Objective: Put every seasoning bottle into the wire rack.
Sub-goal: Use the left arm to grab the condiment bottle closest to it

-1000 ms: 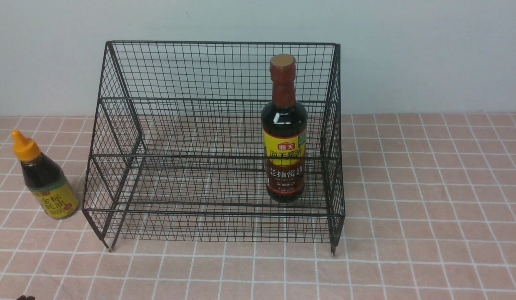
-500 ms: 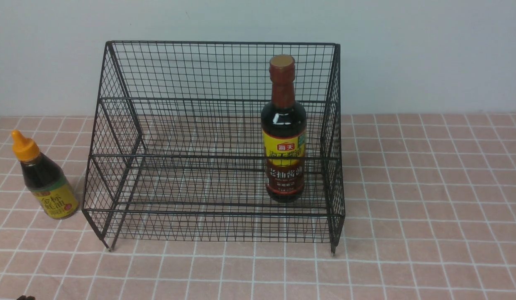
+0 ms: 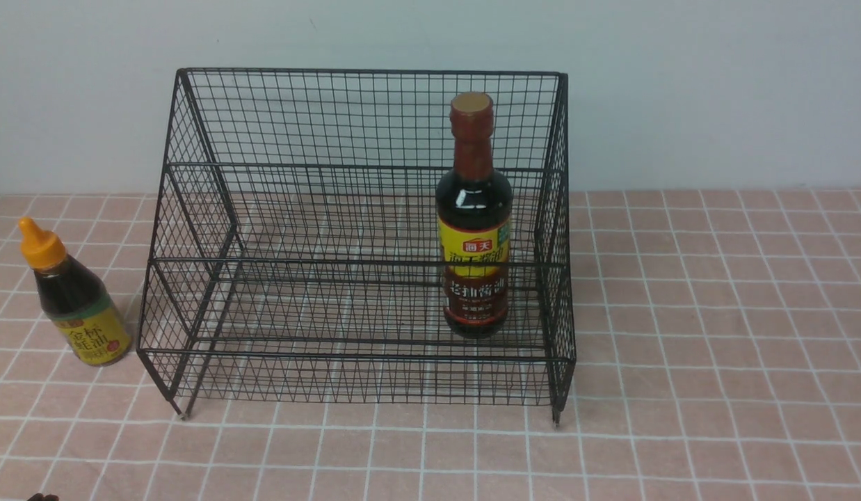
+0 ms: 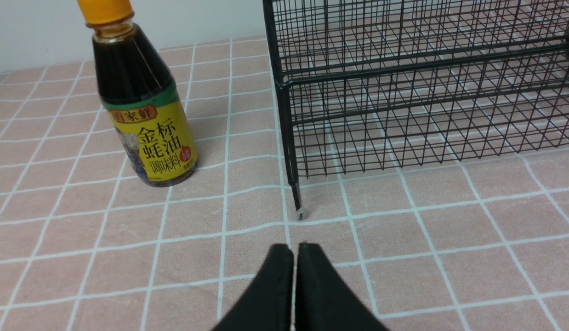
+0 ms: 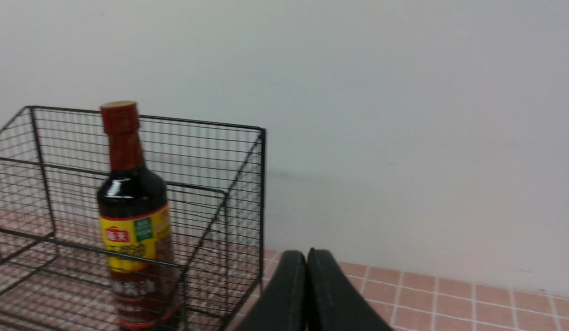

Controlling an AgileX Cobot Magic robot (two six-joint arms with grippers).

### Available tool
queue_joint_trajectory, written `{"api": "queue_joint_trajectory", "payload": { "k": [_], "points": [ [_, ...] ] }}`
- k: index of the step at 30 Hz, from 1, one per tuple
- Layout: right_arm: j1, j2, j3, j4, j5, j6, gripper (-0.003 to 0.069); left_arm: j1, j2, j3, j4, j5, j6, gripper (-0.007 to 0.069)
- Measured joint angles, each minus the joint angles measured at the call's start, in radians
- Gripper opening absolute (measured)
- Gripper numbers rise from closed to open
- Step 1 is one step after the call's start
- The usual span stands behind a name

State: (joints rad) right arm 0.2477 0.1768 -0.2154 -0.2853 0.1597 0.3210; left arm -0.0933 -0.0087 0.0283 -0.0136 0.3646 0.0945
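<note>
— Well, looking first at the wire rack (image 3: 368,70): sitting on the tiled tabletop (image 3: 715,313), already holding the tall bottle (image 3: 473,229) upright on the lower tier, near the rack's right wall.

— Leaving out the short bottle (image 3: 76,299), then?

— Yes, leaving it standing on the tabletop just outside the rack's left wall, apart from the wire.

— So probably starting on the second pick. Checking the left gripper (image 4: 293,248)?

— Waiting in front of the rack's left front leg, pressing both jaws together, gripping nothing. Seeing the same on the right gripper (image 5: 306,257), off beyond the rack's right side: pinched closed, carrying nothing.

— Needing next, most likely: spreading the left jaws, reaching to the short bottle, closing round its body, lifting it over the rack's low front rail.
</note>
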Motion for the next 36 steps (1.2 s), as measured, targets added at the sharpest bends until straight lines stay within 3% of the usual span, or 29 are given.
{"api": "queue_joint_trajectory", "payload": {
  "k": [6,9,12,26,30,36],
  "points": [
    [-0.152,-0.129,0.222,-0.001,-0.089,0.000,-0.0013,0.000,0.000,0.000,0.000,0.000,0.000,-0.0007],
    [-0.208,-0.183,0.241,0.004,0.057,0.012,-0.0013,0.000,0.000,0.000,0.000,0.000,0.000,-0.0007],
    [-0.219,-0.188,0.241,0.012,0.191,0.019,-0.0013,0.000,0.000,0.000,0.000,0.000,0.000,-0.0007],
    [-0.220,-0.189,0.238,0.030,0.209,0.027,-0.0013,0.000,0.000,0.000,0.000,0.000,0.000,-0.0007],
    [-0.229,-0.189,0.238,0.087,0.206,-0.041,-0.0013,0.000,0.000,0.000,0.000,0.000,0.000,-0.0007],
    [-0.258,-0.189,0.238,0.273,0.202,-0.267,-0.0014,0.000,0.000,0.000,0.000,0.000,0.000,-0.0007]
  ]
}}
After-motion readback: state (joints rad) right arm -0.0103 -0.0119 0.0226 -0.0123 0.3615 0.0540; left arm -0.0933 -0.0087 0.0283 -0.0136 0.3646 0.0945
